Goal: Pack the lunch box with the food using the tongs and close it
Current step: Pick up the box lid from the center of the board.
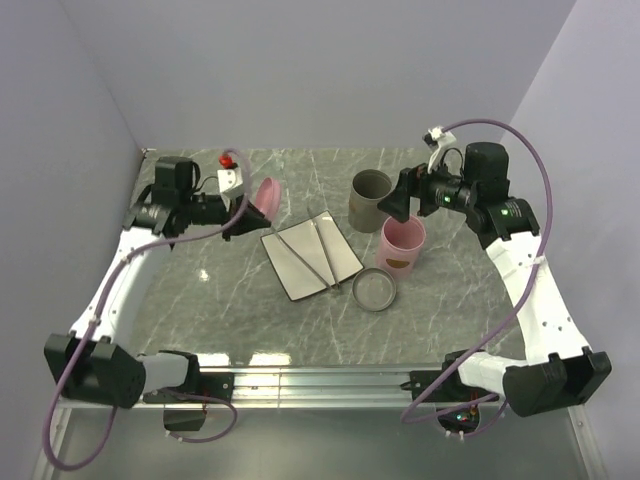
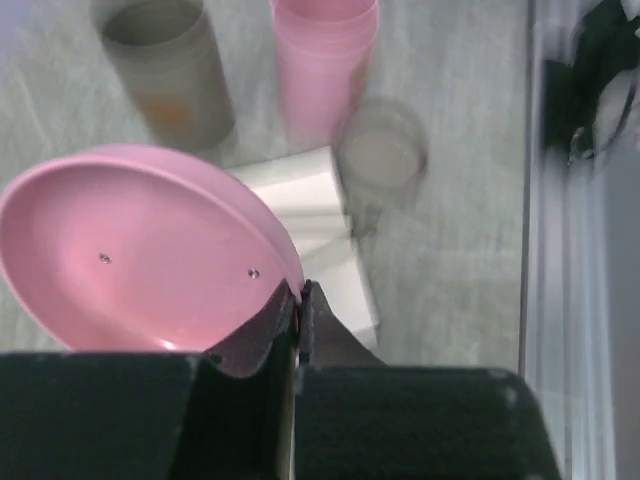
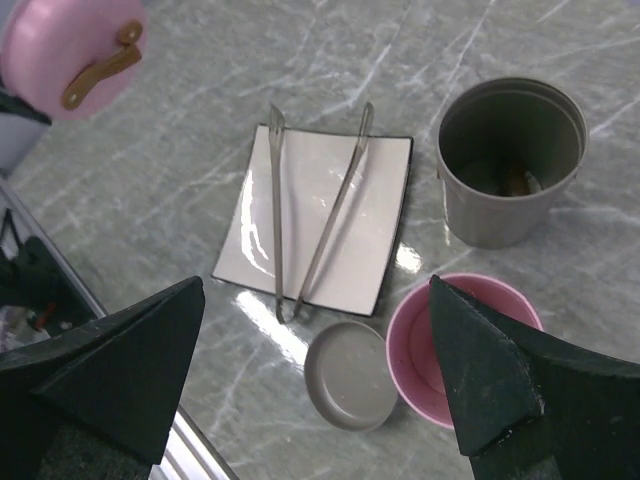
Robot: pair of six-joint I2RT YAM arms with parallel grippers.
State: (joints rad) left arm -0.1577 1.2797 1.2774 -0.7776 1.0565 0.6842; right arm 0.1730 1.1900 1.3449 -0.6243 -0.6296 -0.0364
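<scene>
A: Risks?
B: The tongs (image 3: pixel 277 210) lie flat in a V on the plate (image 3: pixel 380 200). Thin, hard to pinch; a miss could shove the plate into the grey lid (image 3: pixel 352 375) just beside its near corner. Right fingers (image 3: pixel 490 370) are wide open and empty over the pink cup (image 1: pixel 400 255), right of the plate, and could tip it. Left fingers (image 2: pixel 330 345) are pinched shut on just the rim of the pink lid (image 2: pixel 150 260), far-left of the plate. It may slip.
A: Where's the food? Room?
B: A brown bit sits inside the grey cup (image 3: pixel 495 225), far-right of the plate; rest unseen. Bare counter (image 1: pixel 200 290) left of the plate, right side crowded.

Tongs (image 1: pixel 325 253) apparently rest on plate (image 1: pixel 290 273).
</scene>
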